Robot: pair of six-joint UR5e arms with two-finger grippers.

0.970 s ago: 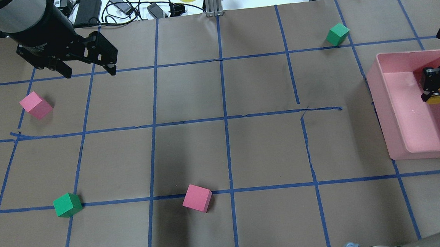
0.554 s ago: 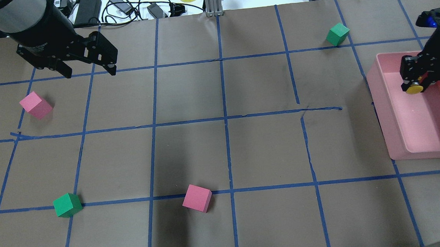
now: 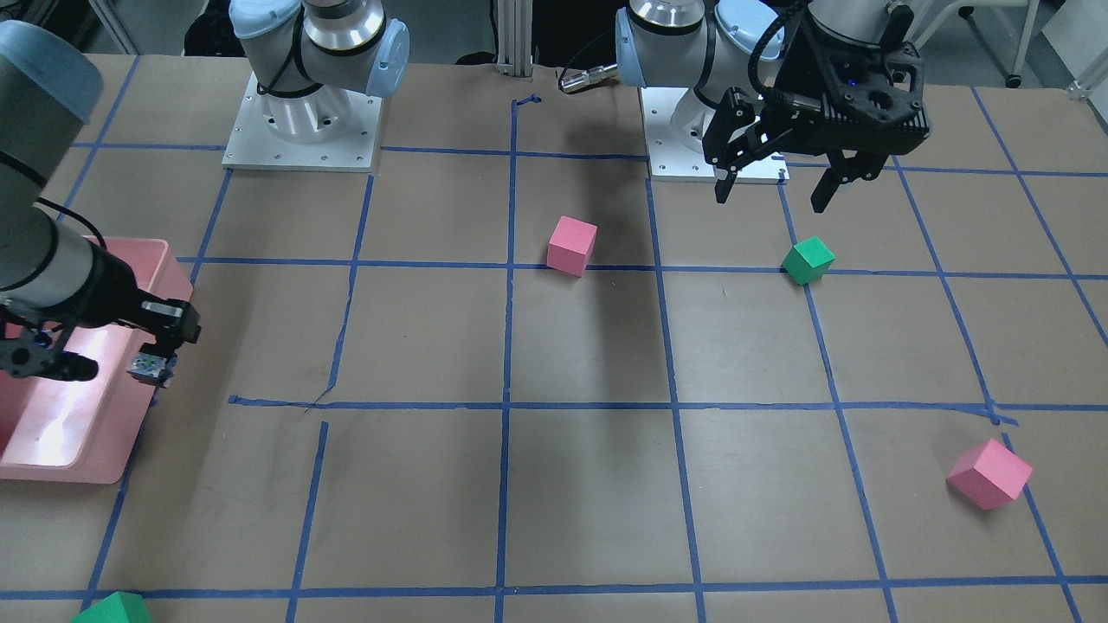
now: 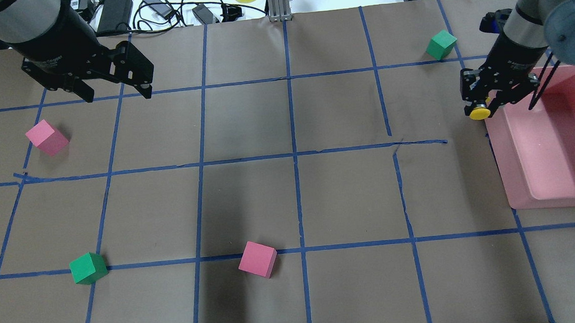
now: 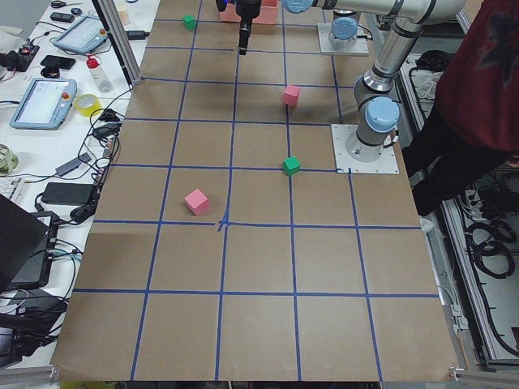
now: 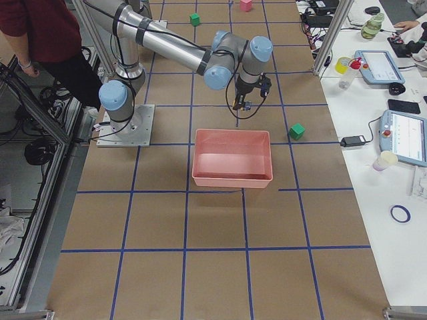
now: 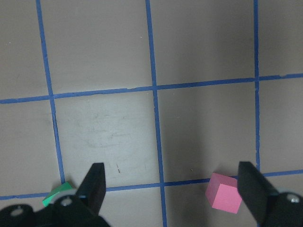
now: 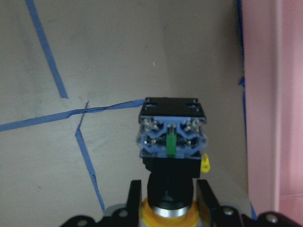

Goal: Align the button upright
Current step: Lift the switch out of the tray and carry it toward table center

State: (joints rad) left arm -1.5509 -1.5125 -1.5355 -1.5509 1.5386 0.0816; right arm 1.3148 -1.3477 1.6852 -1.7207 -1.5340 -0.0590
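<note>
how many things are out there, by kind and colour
pink cubes: 2
green cubes: 2
button, held by the right pincer: 1
pink bin: 1
total: 6

I see a matt brown paper table cover (image 4: 245, 124), a glossy pink plastic rectangular bin (image 4: 510, 168), a matt pink foam-like cube (image 4: 257, 259) and a smooth yellow-capped plastic push-button (image 4: 479, 113).

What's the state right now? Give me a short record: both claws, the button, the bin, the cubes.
left claw: open, empty, above the table
right claw: shut on the button
button: held in the air just outside the pink bin wall, not yet set down
pink cubes: two, on table
green cubes: two, on table
</note>
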